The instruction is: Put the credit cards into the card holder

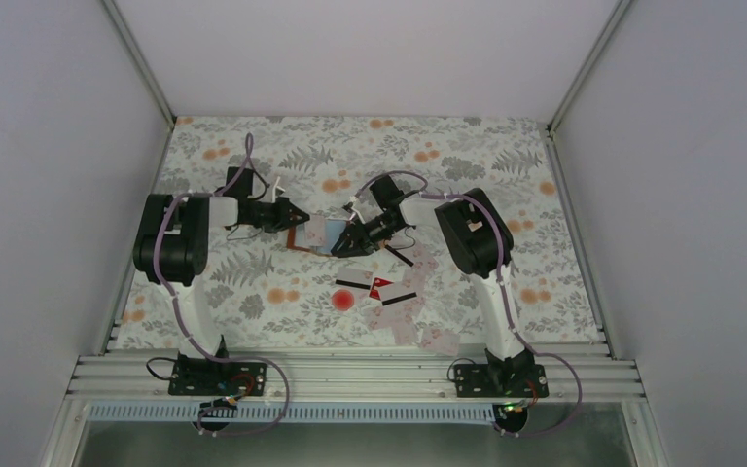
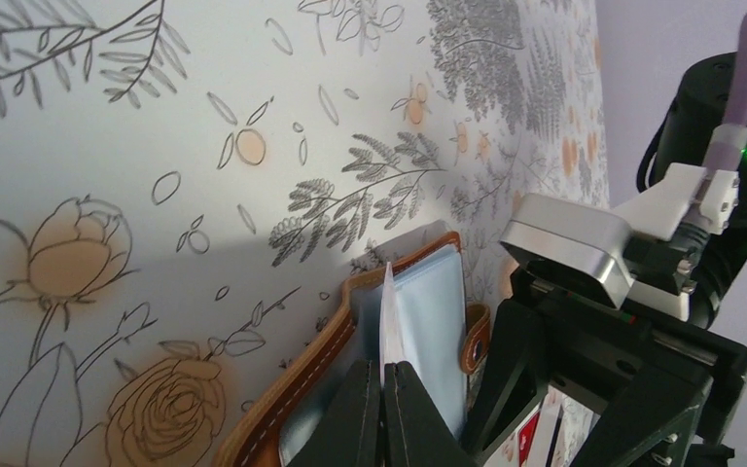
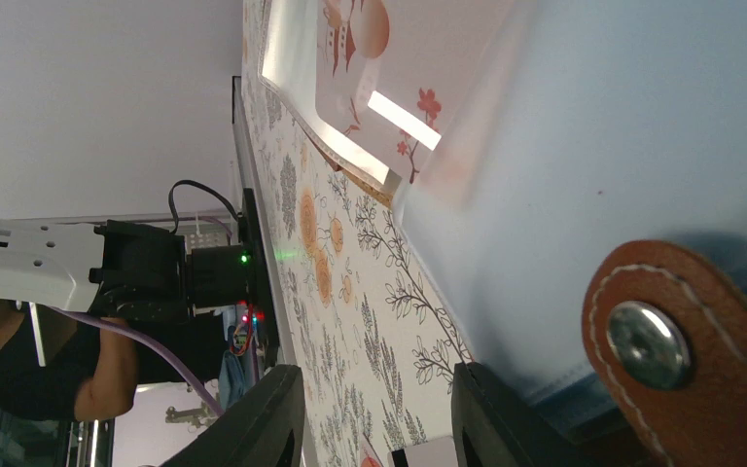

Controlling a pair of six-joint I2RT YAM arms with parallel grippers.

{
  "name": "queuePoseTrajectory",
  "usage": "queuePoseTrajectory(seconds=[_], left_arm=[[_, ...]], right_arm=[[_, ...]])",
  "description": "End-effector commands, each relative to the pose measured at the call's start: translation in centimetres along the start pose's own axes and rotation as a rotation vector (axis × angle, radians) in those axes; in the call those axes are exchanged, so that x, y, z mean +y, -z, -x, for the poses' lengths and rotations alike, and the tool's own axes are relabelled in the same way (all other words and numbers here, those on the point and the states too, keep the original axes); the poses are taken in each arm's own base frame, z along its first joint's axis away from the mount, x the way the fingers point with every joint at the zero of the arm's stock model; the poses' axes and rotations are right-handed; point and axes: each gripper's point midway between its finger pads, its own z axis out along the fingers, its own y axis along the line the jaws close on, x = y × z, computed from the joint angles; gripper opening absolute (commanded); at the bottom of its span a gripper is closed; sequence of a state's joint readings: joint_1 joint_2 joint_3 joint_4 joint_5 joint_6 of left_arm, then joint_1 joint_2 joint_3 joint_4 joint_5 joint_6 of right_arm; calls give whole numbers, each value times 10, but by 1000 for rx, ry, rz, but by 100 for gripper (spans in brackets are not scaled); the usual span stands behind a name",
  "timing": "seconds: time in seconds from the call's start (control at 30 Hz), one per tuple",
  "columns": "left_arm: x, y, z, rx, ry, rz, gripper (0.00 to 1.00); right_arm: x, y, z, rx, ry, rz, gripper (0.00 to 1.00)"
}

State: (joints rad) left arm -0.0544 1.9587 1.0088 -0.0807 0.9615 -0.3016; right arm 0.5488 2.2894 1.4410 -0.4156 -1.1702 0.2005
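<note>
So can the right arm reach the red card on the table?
Probably yes. The red card lies in the open on the table, close to the open right gripper at the wallet, with nothing between.

Brown stitched leather card holder [image 1: 316,233] lying open mid-table [image 1: 253,156], pale blue inner pockets facing up, snap tab on one edge, credit cards [image 1: 399,300] scattered loose nearer, pinkish-white, some black-striped, one red.

Overhead, the wallet [image 1: 317,233] is half hidden under the left gripper [image 1: 296,218] and the right gripper [image 1: 347,242]. The print on the cards [image 1: 401,302] is too small to read. The left wrist view shows the pinched white sheet [image 2: 386,311] edge-on; whether it is a card or a pocket leaf is unclear. In the right wrist view, the bottom corner cuts off the snap tab [image 3: 686,360].
</note>
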Motion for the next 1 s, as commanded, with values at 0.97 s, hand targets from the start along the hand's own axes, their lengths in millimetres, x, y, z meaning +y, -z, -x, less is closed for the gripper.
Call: queuePoseTrajectory(seconds=[0.97], left_arm=[[5,-6,-7,113,0,156,2]], right_arm=[[-10,2,2,-14,5,-59,38]])
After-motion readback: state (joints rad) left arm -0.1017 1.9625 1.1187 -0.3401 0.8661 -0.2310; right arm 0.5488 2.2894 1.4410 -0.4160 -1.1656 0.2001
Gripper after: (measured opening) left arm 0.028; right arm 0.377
